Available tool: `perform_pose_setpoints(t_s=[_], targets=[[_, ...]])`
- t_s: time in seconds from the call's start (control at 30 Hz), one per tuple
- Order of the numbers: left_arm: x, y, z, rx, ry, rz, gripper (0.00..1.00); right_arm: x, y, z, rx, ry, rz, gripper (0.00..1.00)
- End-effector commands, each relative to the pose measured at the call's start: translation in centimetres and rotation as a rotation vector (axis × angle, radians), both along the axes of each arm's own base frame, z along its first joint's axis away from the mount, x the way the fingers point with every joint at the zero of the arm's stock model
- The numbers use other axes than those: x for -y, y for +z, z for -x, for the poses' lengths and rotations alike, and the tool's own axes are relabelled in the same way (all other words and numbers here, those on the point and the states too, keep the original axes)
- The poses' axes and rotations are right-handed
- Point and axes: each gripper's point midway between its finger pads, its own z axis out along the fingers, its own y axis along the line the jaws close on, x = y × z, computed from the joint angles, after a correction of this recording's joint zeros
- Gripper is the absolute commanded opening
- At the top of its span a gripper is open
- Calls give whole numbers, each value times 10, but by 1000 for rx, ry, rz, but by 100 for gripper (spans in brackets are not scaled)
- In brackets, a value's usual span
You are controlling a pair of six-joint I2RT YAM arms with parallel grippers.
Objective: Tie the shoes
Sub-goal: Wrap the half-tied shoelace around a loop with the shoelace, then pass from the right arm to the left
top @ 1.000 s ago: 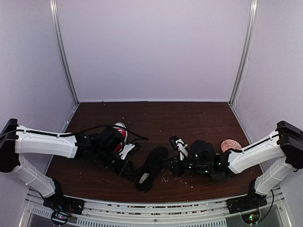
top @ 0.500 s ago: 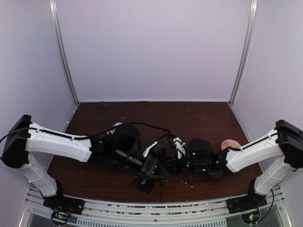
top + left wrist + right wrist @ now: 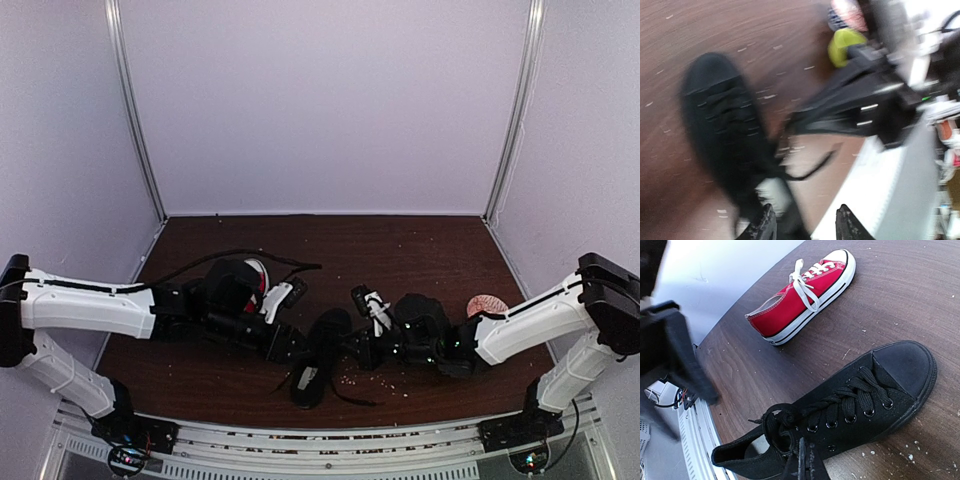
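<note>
Black shoe [image 3: 840, 410]: near edge, between my arms, laces loose, no bow yet
Red sneaker [image 3: 805, 287]: behind it, looks tied already
Right gripper [image 3: 802, 462]: clenched shut by its laces
Left gripper [image 3: 805, 224]: jaws apart, nothing held

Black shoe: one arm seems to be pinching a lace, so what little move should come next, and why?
Probably the left end effector should drop onto the loose lace lying beside the black shoe and close on it. Its jaws stand open near the heel, while the right end effector looks shut on the other lace, and no bow is tied yet.
</note>
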Motion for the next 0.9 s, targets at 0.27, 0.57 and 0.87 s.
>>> perform_pose_setpoints(t_s=[0.27, 0.57, 0.87], targets=[[-13, -81, -26, 205, -61, -152, 44, -7, 5, -1, -6, 8, -26, 0], [-17, -97, -34, 202, -9, -188, 25, -7, 5, 0, -8, 14, -20, 0], [-42, -105, -31, 181, 50, -252, 1, -21, 15, 3, 10, 44, -4, 0]])
